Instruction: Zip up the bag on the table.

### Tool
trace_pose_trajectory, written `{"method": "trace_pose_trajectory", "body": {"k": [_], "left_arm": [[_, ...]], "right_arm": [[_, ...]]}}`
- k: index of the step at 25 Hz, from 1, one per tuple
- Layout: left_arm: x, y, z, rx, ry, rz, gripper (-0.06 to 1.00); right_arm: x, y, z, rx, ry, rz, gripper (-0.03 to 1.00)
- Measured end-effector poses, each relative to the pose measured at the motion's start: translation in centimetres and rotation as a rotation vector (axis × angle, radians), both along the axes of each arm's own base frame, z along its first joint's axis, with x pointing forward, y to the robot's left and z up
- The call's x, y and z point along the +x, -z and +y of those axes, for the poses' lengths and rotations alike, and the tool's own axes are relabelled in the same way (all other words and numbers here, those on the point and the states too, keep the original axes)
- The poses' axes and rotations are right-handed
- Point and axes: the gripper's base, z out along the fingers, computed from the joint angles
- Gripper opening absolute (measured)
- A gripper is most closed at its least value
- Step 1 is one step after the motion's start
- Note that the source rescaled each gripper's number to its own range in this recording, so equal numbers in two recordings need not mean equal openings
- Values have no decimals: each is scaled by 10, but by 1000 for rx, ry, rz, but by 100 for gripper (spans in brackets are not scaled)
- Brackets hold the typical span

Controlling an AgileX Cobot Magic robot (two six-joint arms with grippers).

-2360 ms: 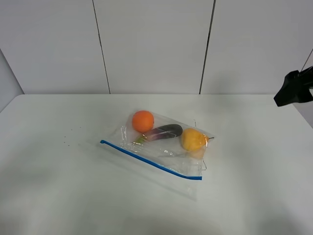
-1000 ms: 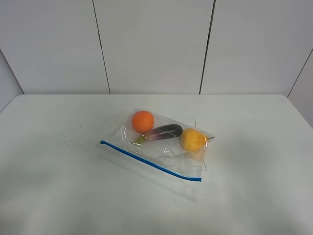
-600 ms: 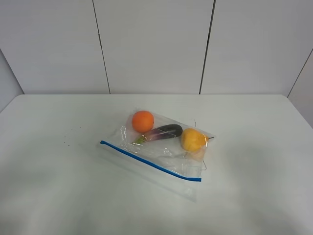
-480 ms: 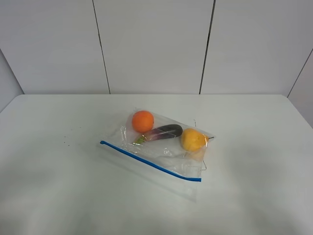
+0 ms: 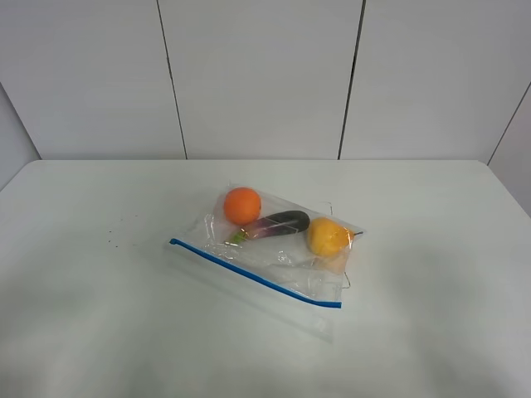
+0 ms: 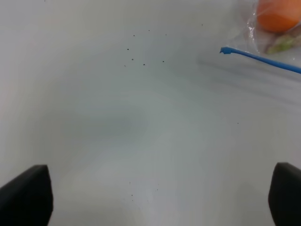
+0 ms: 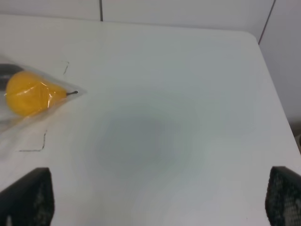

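Observation:
The clear bag [image 5: 274, 249] lies flat mid-table [image 5: 99, 315], its blue zipper strip [image 5: 253, 272] along the near edge. Inside are an orange [image 5: 242, 205], a purple eggplant [image 5: 282, 222] and a yellow fruit [image 5: 327, 236]. Neither gripper shows in the exterior high view. My left gripper [image 6: 155, 195] is open and empty above bare table, with the zipper strip's end [image 6: 228, 50] and the orange [image 6: 277, 14] ahead of it and apart. My right gripper [image 7: 155, 197] is open and empty, with the yellow fruit [image 7: 28, 92] in the bag's corner ahead and apart.
A panelled white wall [image 5: 257, 75] stands behind the table. The table's rounded far right corner [image 7: 251, 37] shows in the right wrist view. Small dark specks [image 6: 141, 59] dot the tabletop left of the bag.
A black arm part at the right edge of the exterior high view has left the picture. The bag and its contents have not moved.

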Motion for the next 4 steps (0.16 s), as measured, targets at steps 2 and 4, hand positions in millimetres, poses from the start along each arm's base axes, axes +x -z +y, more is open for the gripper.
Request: {"method": "trace_pose_trajectory", "body": {"k": [2,4], "left_arm": [[0,0,0,0,0,0,100],[0,0,0,0,0,0,100]], "right_arm": [[0,0,0,1,1,0,100],[0,0,0,2,1,0,100]]}}
